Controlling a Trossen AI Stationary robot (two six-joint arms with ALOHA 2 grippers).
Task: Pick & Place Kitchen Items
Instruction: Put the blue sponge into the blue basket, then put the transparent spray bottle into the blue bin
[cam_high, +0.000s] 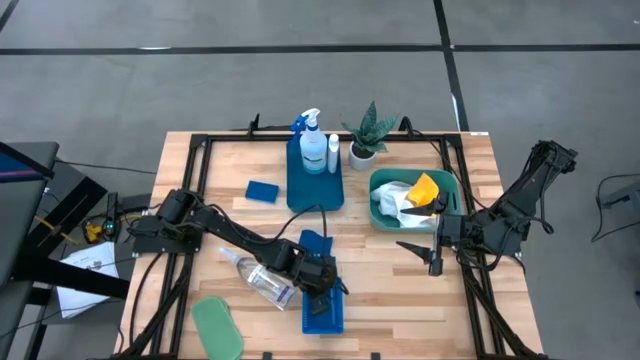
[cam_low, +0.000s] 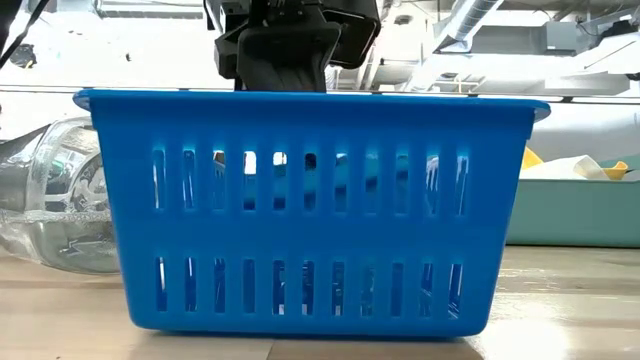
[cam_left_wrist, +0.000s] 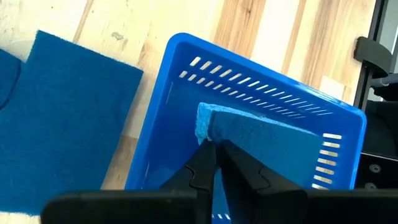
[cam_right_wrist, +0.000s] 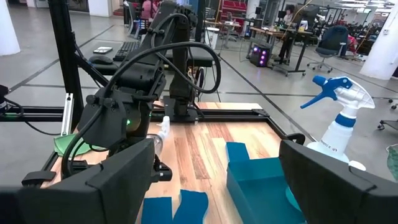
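- wooden table, dark frame rails along its edges; both arms over it.
- blue tray near the back edge, centre: holds the spray bottle with blue trigger and the white blue-labelled bottle, both upright, side by side.
- teal tub toward the back right, just right of the tray: yellow cloth and white cloth piled inside, sticking above the rim.
- blue slotted basket at the front edge, centre: blue sponge inside it, the left gripper over it, fingers closed tight on nothing, reaching down into the basket.
- clear plastic bottle lying on its side just left of the basket, front centre.
- green cloth flat at the front left corner area.
- blue cloth flat on the table just behind the basket.
- potted plant at the back edge, between tray and tub.
- second blue sponge flat on the table, left of the tray.
- right gripper hovers over the table's right side, in front of the tub, fingers spread wide, holding nothing.
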